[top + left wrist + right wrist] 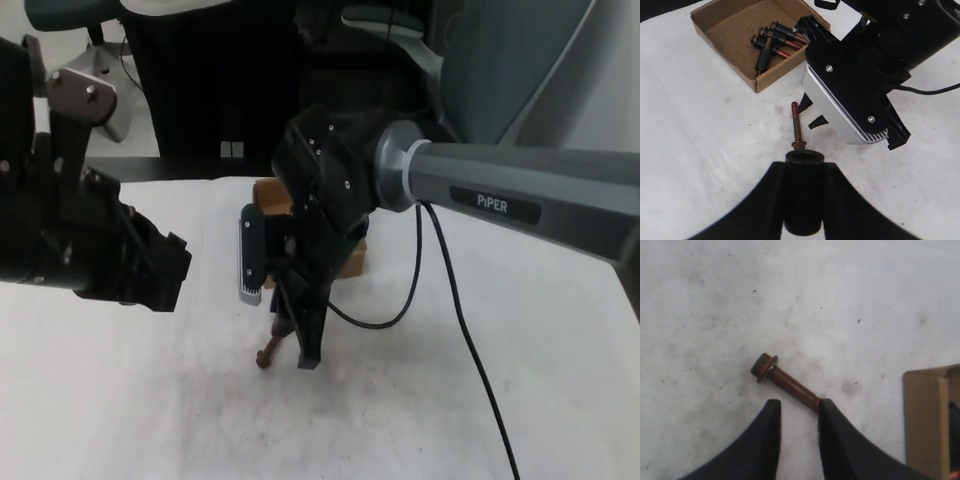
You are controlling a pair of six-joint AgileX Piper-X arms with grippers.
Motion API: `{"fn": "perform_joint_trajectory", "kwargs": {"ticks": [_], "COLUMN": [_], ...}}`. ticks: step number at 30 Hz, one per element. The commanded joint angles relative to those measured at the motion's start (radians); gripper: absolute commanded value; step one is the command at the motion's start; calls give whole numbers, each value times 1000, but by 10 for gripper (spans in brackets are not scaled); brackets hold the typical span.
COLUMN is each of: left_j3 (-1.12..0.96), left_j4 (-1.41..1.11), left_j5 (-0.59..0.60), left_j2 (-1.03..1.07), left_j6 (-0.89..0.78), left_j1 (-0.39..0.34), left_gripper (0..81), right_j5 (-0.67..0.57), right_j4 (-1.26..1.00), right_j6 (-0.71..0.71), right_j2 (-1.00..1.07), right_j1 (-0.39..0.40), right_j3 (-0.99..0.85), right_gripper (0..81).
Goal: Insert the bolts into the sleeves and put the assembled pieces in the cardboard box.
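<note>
The sleeve (804, 197), a short black tube, stands with its open end up between the fingers (762, 200) of the left gripper (804, 167). The fingers press against both of its sides, holding it above the white desk (120, 400) on the desk's left half. In the high view this gripper (150, 275) hangs clear of the surface.

Just beyond the sleeve a copper-coloured bolt (796, 125) lies flat on the desk, about midway between the near and far edges. Its flanged head points toward the sleeve and its shank points away, toward the far edge.

The right gripper (799, 407) points down over that bolt (785, 380). Its two dark fingers (765, 445) are spread a little, with a bare strip of desk showing between them. The threaded end of the bolt lies at the tip of one finger, but nothing is pinched. From above, the same gripper (300, 345) has its tips just beside the bolt (268, 352), low over the desk. A silver-edged camera housing (845, 107) is fixed to its wrist.

Farther back, near the middle of the far edge, the cardboard box (780, 72) sits open on the desk. Several assembled pieces (771, 41), bolts wearing black sleeves, lie bunched along one side of it. The right arm partly covers the box (268, 193) in the high view. A black cable (450, 290) trails from that arm across the right half of the desk toward the near edge.
</note>
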Motion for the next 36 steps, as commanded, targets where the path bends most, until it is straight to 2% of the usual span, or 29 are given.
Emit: {"fn": "perform_joint_trajectory", "kwargs": {"ticks": [1, 25, 27, 29, 30, 36], "left_j3": [-11, -11, -11, -11, -11, -11], "left_j4": [-3, 22, 22, 22, 22, 34], "left_j5": [7, 7, 7, 7, 7, 7], "left_j2": [-14, -14, -14, -14, -14, -14], "left_j6": [-2, 5, 5, 5, 5, 5], "left_j1": [2, 2, 2, 2, 2, 2], "left_gripper": [3, 3, 3, 3, 3, 3], "right_j5": [-23, -102, -88, -47, -28, -2], "right_j4": [-29, -6, -6, -6, -10, -71], "right_j6": [-22, 15, 18, 18, 23, 70], "right_j2": [1, 78, 79, 81, 80, 83], "right_j1": [-2, 1, 8, 21, 27, 56], "right_j3": [-9, -9, -9, -9, -9, -9], "right_gripper": [249, 242, 180, 28, 4, 8]}}
